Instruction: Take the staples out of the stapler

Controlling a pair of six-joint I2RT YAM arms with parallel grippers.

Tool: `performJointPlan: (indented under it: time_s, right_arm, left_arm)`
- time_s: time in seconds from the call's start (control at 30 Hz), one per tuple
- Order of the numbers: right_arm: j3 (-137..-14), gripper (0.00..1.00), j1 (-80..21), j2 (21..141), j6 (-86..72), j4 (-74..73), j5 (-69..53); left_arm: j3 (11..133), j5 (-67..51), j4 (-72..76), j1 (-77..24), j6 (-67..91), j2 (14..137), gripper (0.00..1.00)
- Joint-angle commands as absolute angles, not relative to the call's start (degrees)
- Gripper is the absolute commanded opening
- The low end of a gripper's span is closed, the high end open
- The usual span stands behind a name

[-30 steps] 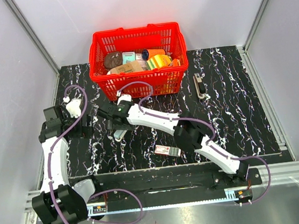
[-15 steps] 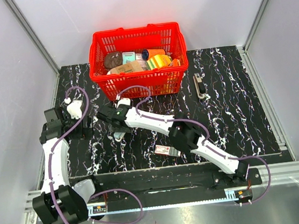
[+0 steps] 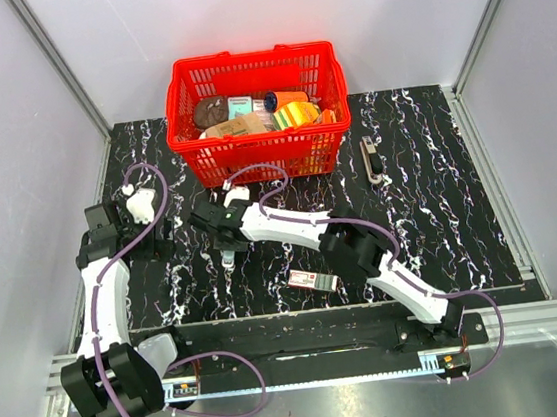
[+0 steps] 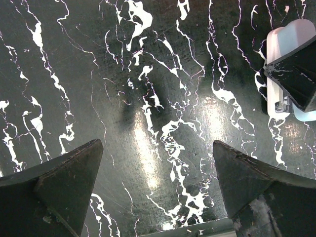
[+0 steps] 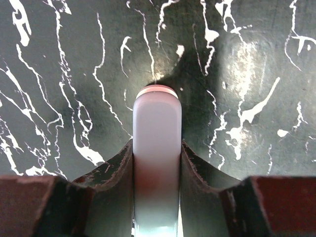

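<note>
Near the left-centre of the black marbled tabletop (image 3: 440, 210), in front of the red basket (image 3: 253, 161), the stapler (image 3: 226, 257) lay largely hidden beneath the right gripper (image 3: 223, 233). That gripper's 2 fingers (image 5: 116, 168) pressed against both sides of the pale body, whose rear was cut off by the frame edge. The left gripper (image 4: 157, 148) hung spread wide above the tabletop, grasping nothing; its view caught both ends of the stapler.

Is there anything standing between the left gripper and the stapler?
Nothing visible does. Only bare table lies between the open left gripper and the stapler. The right gripper grips the stapler, one finger on each side, and covers part of it.
</note>
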State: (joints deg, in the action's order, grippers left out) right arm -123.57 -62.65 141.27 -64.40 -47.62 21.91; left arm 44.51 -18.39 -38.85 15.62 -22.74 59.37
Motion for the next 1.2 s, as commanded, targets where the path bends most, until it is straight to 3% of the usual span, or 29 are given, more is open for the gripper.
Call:
performJointPlan:
  time_s: [0.0,0.43,0.63,0.9,1.0,1.17]
  right_arm:
    - [-120.94,0.24,-63.11,134.92,-65.83,-45.18,20.66]
    - [-102.06,0.08,-63.11,122.80,-68.82,-21.56,17.93]
    - [-85.63,0.09,-63.02,115.14,-70.22,1.46,15.64]
    - [-82.00,0.09,-62.75,112.50,-71.02,7.91,14.15]
    - [-81.39,0.09,-62.84,112.24,-71.19,8.43,13.80]
    - [-79.37,0.09,-62.58,111.71,-72.86,11.60,12.31]
  left_arm:
    - [44.21,-21.00,-36.56,15.47,-24.78,58.97,0.99]
    - [40.34,-39.97,-41.83,11.43,-39.89,56.69,0.99]
    - [42.19,-47.63,-45.26,11.34,-44.03,60.20,0.99]
    - [44.73,-54.04,-52.37,11.34,-53.07,64.33,0.97]
    - [47.01,-56.51,-56.77,11.25,-56.33,66.26,0.92]
    - [47.46,-56.34,-57.57,11.34,-58.80,68.73,0.74]
